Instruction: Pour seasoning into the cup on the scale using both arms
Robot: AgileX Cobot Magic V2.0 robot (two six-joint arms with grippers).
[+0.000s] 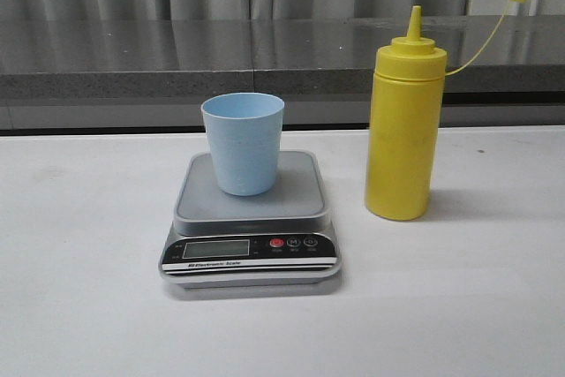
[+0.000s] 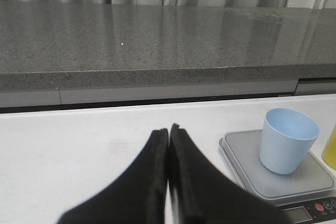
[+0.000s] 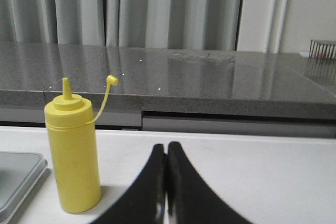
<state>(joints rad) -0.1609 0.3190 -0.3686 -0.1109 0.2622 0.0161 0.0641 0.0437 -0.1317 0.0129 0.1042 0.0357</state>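
Currently both our left gripper [image 2: 168,132] and right gripper [image 3: 166,148] are closed and empty; risk is tipping the tall seasoning [image 1: 404,121], frame right, or nudging the light cup [image 1: 243,143] off the scale [image 1: 252,218].

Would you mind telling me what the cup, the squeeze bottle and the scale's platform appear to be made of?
The cup looks like matte light blue plastic, thin-walled with a faint speckle. The squeeze bottle seems soft, slightly glossy yellow plastic, its cap on a thin tether. The scale has a dull grey platform, plastic or brushed metal; I cannot tell which.

Even soft light, faint shadows, counter [image 1: 265,50] glare, sharp pics.
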